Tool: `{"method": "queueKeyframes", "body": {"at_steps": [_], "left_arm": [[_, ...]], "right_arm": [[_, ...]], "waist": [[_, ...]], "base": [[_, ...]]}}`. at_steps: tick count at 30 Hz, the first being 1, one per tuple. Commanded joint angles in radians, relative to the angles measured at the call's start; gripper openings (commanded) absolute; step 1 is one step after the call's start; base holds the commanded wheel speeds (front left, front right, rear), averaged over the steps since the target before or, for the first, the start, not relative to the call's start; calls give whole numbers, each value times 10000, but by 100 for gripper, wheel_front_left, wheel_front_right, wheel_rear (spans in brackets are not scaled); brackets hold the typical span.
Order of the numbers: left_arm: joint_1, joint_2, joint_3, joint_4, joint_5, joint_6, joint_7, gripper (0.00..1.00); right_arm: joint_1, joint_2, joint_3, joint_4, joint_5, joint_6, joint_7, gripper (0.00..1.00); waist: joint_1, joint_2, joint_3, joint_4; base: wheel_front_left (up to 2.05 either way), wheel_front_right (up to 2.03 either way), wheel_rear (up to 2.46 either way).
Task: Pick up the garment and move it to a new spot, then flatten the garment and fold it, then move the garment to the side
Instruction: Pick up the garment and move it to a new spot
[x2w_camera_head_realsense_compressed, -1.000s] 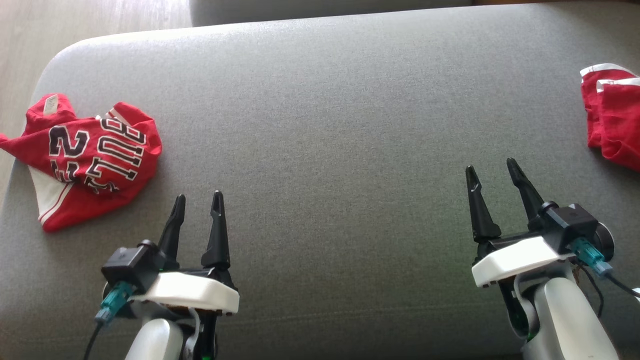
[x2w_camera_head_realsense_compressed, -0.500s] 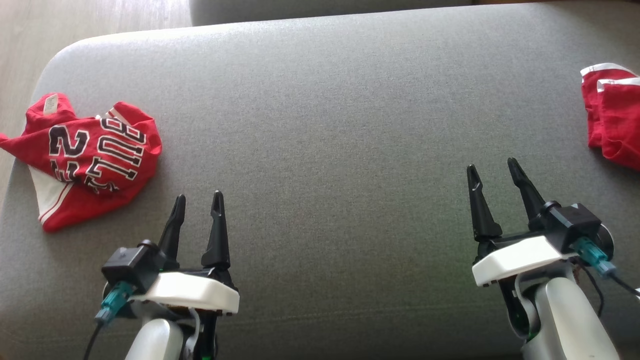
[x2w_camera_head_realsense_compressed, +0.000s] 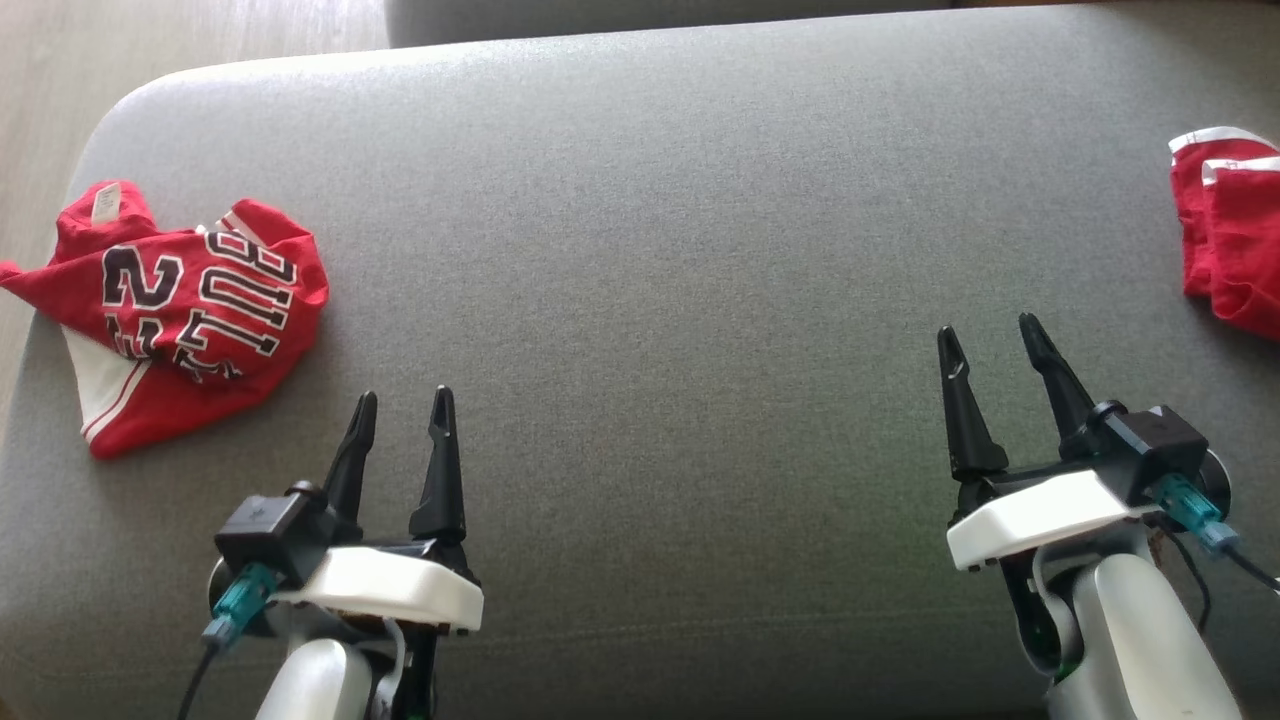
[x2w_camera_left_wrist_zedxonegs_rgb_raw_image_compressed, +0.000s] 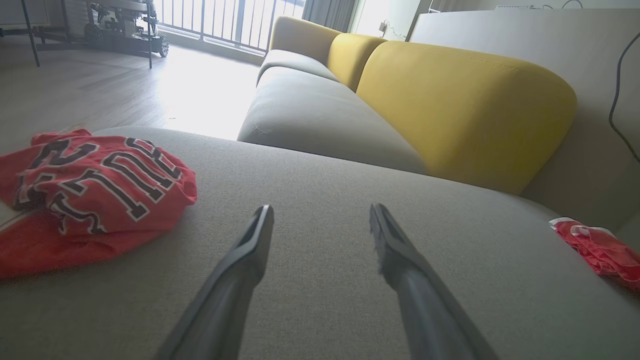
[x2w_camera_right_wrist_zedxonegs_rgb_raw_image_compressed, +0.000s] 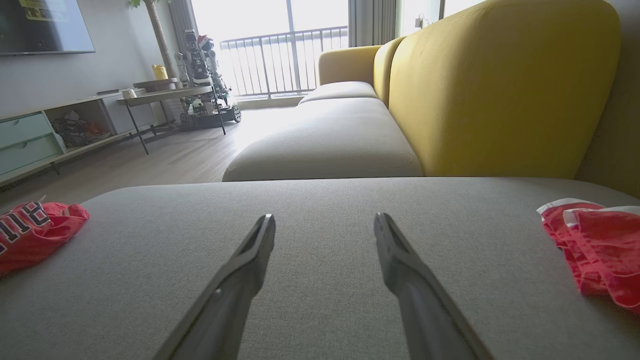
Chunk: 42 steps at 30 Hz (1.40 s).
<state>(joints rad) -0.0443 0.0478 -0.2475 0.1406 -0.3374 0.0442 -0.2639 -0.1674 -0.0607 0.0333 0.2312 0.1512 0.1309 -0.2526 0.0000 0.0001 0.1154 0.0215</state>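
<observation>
A crumpled red jersey (x2w_camera_head_realsense_compressed: 185, 310) with black-and-white lettering lies at the left end of the grey sofa seat (x2w_camera_head_realsense_compressed: 660, 240); it also appears as the jersey (x2w_camera_left_wrist_zedxonegs_rgb_raw_image_compressed: 95, 185) in the left wrist view and the jersey (x2w_camera_right_wrist_zedxonegs_rgb_raw_image_compressed: 30, 230) in the right wrist view. A second red garment (x2w_camera_head_realsense_compressed: 1230, 235) with white trim sits at the right edge, also the red garment (x2w_camera_right_wrist_zedxonegs_rgb_raw_image_compressed: 595, 245). My left gripper (x2w_camera_head_realsense_compressed: 402, 402) is open, just right of and nearer than the jersey, apart from it. My right gripper (x2w_camera_head_realsense_compressed: 988, 335) is open over bare seat, left of the second garment.
A yellow backrest (x2w_camera_left_wrist_zedxonegs_rgb_raw_image_compressed: 465, 105) rises behind the seat, with more sofa cushions (x2w_camera_right_wrist_zedxonegs_rgb_raw_image_compressed: 325, 140) beyond. Wooden floor (x2w_camera_head_realsense_compressed: 190, 40) lies past the seat's left end. A low table (x2w_camera_right_wrist_zedxonegs_rgb_raw_image_compressed: 165, 100) and shelf unit (x2w_camera_right_wrist_zedxonegs_rgb_raw_image_compressed: 45, 135) stand across the room.
The head view has shifted slightly, so everything sits a little rightward. Both grippers stay open in about the same places; the garments lie unmoved.
</observation>
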Motion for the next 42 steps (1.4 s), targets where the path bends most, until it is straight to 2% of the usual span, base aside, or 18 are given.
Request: {"method": "queueKeyframes", "body": {"at_steps": [1, 13, 32, 42], "left_arm": [[-336, 24, 270, -270, 53, 27, 22, 100], [-329, 24, 425, -379, 660, 122, 22, 100], [139, 24, 722, -718, 678, 137, 22, 100], [437, 24, 695, -793, 652, 159, 22, 100]], "right_arm": [[-51, 104, 159, -394, 45, -2, -91, 100], [15, 104, 154, -570, 83, -2, -91, 100], [275, 105, 1067, -474, 229, -2, -91, 100], [456, 105, 1283, -398, 363, -2, -91, 100]], "waist": [[0, -1, -12, 22], [0, -1, -106, 643], [0, -1, -400, 3810], [0, -1, -576, 4619]], "base": [[0, 0, 0], [0, 0, 0], [0, 0, 0], [0, 0, 0]]}}
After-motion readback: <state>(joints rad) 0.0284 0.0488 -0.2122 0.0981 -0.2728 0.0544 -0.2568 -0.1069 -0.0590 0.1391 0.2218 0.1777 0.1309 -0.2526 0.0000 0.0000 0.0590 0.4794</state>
